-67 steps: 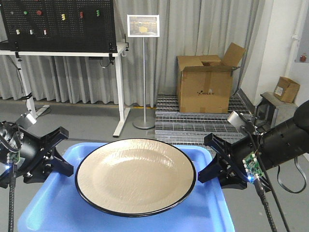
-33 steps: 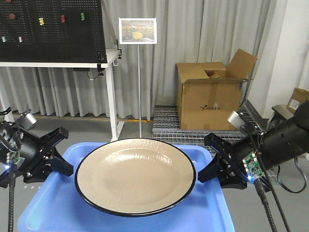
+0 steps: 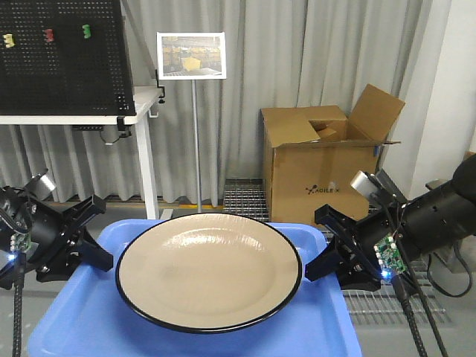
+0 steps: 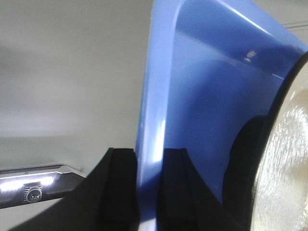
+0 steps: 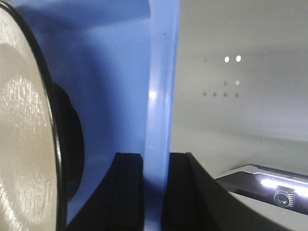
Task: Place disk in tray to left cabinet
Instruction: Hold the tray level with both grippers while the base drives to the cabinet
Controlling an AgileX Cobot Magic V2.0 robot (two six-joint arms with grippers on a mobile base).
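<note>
The tan disk [image 3: 208,269] with a thin black rim lies flat in the blue tray [image 3: 82,320], which is held up in the air at the bottom of the front view. My left gripper [image 3: 95,242] is shut on the tray's left rim [image 4: 149,144]. My right gripper [image 3: 323,245] is shut on the tray's right rim [image 5: 158,120]. The disk's edge shows in the left wrist view [image 4: 284,183] and in the right wrist view [image 5: 24,144]. The left cabinet is out of view.
Ahead stand a white table [image 3: 74,119] with a black pegboard [image 3: 59,52], a sign on a thin pole [image 3: 192,56], and an open cardboard box [image 3: 320,171] on a metal grate [image 3: 245,202]. Grey curtains cover the back wall.
The whole background has grown larger in the view: pegboard table, sign stand and box have shifted, so I have moved forward. Both grippers still hold the tray the same way.
</note>
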